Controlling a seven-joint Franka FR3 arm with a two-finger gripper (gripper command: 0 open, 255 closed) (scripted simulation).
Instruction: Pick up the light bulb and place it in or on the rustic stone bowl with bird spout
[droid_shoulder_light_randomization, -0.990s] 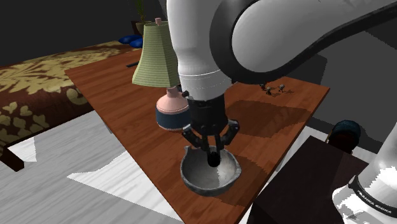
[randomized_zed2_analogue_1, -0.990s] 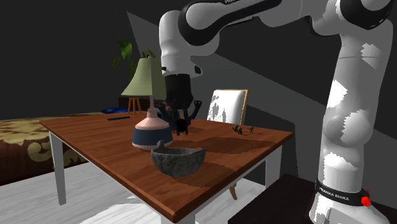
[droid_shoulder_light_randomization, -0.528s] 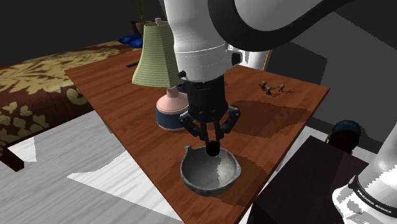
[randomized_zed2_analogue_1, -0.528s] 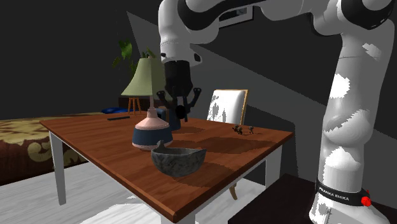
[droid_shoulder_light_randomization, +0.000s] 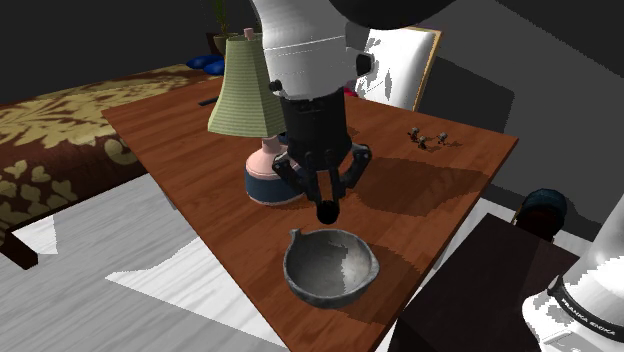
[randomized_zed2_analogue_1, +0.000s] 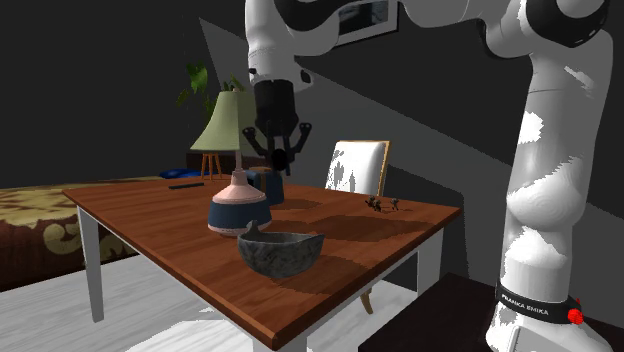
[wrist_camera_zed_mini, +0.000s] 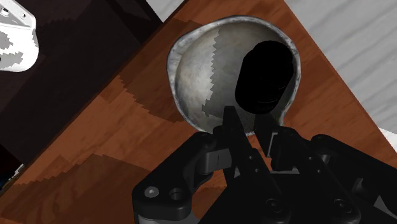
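One black gripper (droid_shoulder_light_randomization: 327, 200) hangs above the one wooden table (droid_shoulder_light_randomization: 190, 150), its two fingers clamped on the single light bulb (droid_shoulder_light_randomization: 327, 212), which is drawn pure black. In the shoulder view, one grey stone bowl (droid_shoulder_light_randomization: 300, 278) sits on the table at six o'clock from the bulb, apart from it. One lamp (droid_shoulder_light_randomization: 248, 90) with a green shade stands at eleven o'clock from the bowl.

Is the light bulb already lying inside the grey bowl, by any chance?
No; the shoulder view shows the black light bulb clasped in the gripper above the grey bowl.
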